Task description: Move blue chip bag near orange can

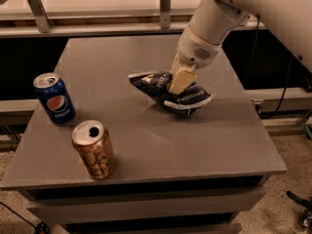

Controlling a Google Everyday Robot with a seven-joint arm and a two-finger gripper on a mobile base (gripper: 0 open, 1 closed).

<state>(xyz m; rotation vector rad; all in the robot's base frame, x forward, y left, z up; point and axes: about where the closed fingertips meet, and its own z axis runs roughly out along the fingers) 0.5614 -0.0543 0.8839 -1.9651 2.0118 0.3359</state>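
My claw (178, 83) sits at frame centre, clamped on the top fold of the bag (189, 97), right of centre on the worktop (204, 145). The orange can (94, 150) stands lower left, well apart. Gripping the upper fold should let the bag travel clear.

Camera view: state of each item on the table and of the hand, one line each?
Crumpled dark navy foil chip bag: lying on the grey table, apart from both cans.
Hand: low, down on that bag.
Copper-orange drink can: upright, top opened, front left.
Blue Pepsi can: upright, left side.
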